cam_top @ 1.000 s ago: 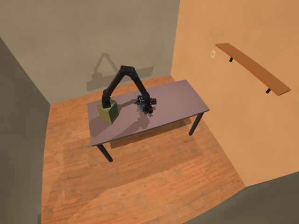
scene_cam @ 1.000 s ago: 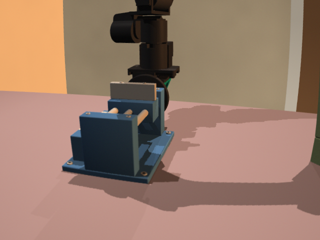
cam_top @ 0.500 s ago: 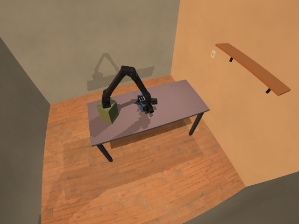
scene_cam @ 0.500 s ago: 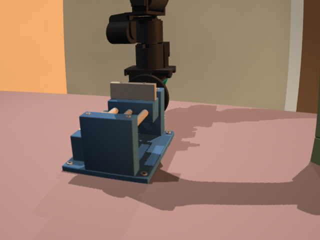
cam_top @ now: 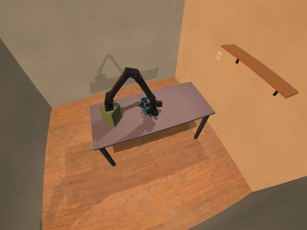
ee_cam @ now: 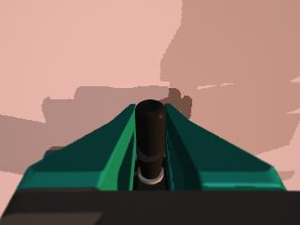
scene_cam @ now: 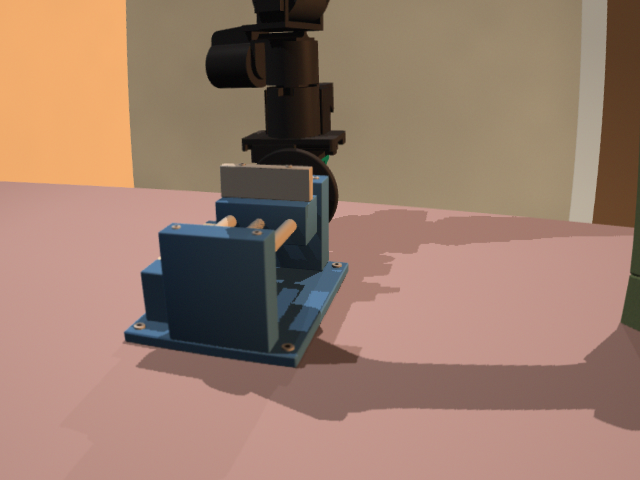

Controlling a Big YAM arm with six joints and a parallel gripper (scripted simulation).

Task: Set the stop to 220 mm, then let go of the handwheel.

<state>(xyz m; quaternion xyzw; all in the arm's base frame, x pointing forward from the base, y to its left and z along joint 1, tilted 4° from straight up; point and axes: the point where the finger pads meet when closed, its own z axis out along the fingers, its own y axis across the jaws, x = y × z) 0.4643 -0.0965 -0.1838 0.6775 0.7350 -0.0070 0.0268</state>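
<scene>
A blue stop fixture [scene_cam: 237,279] with three tan rods [scene_cam: 255,227] and a grey stop plate [scene_cam: 266,181] stands on the table; it also shows in the top view [cam_top: 145,104]. Its black handwheel [scene_cam: 314,173] is at the far end, mostly hidden behind the plate. My gripper [ee_cam: 150,113] has green fingers shut on the handwheel's black crank handle [ee_cam: 150,136], which stands between them in the wrist view. In the exterior view the fingers are hidden behind the fixture, and only the wrist [scene_cam: 293,139] shows above the wheel.
The arm's olive base block [cam_top: 111,114] stands on the left part of the table. A wooden shelf [cam_top: 259,70] hangs on the right wall, far from the arm. The table edge runs along the front.
</scene>
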